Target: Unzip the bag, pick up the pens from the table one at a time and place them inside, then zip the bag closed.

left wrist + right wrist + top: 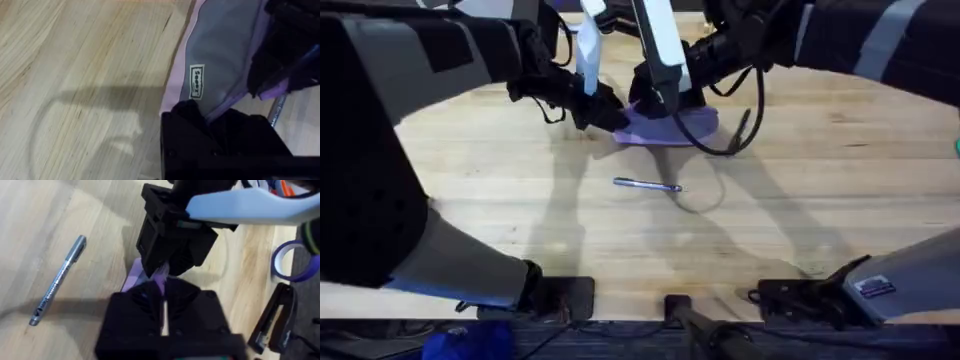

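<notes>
The soft lavender bag (pixel 670 128) with a grey panel lies near the far edge of the wooden table (pixel 520 210). Left gripper (pixel 603 112) and right gripper (pixel 655 100) both pinch its fabric. One slim silvery pen (pixel 647 185) lies nearer the middle.

Small white label (pixel 196 82) on bag (pixel 220 55); wording unreadable.

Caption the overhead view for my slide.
Both grippers work at the lavender bag while a silvery pen lies on the table.
</notes>
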`<state>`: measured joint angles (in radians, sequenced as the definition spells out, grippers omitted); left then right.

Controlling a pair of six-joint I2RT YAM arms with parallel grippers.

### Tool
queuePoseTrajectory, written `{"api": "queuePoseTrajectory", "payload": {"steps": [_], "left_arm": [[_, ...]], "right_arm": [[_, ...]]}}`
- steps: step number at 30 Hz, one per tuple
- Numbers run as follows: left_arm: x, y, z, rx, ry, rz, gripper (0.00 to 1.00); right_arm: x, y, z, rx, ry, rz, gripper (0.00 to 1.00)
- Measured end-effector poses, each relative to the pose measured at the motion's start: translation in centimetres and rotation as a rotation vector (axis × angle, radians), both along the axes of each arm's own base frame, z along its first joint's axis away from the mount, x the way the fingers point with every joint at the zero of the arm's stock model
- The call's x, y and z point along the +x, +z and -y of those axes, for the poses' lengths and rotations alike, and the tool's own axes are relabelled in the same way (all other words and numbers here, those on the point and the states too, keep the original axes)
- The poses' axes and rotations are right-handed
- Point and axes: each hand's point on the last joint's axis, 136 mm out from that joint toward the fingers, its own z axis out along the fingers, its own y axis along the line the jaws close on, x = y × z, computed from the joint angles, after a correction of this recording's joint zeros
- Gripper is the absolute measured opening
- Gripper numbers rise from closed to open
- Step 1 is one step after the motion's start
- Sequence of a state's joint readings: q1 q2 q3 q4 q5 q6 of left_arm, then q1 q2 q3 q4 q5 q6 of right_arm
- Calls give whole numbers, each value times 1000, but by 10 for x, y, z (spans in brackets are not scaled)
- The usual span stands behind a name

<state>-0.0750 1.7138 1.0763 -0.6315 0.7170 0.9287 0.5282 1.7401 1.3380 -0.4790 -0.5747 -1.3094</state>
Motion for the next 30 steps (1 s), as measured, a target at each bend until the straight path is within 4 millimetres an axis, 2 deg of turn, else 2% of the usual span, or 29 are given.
{"api": "queuePoseTrajectory", "payload": {"steps": [1,3,7,8,9,21,30], "left_arm": [[0,0,0,0,0,0,43],[2,1,1,-1,-1,10,43],[2,1,1,1,-3,15,43],[3,1,1,1,-3,15,43],[3,1,1,1,-2,15,43],[2,1,2,2,-4,16,43],[3,1,2,2,-4,16,43]], "right_arm": [[0,0,0,1,1,1,112],[-4,5,-6,32,26,-4,272],[-24,13,-25,84,106,-22,832],[-27,13,-26,81,111,-30,946],[-28,12,-26,81,112,-36,981],[-21,17,-20,113,103,-42,995],[0,22,5,118,29,-37,996]]}}
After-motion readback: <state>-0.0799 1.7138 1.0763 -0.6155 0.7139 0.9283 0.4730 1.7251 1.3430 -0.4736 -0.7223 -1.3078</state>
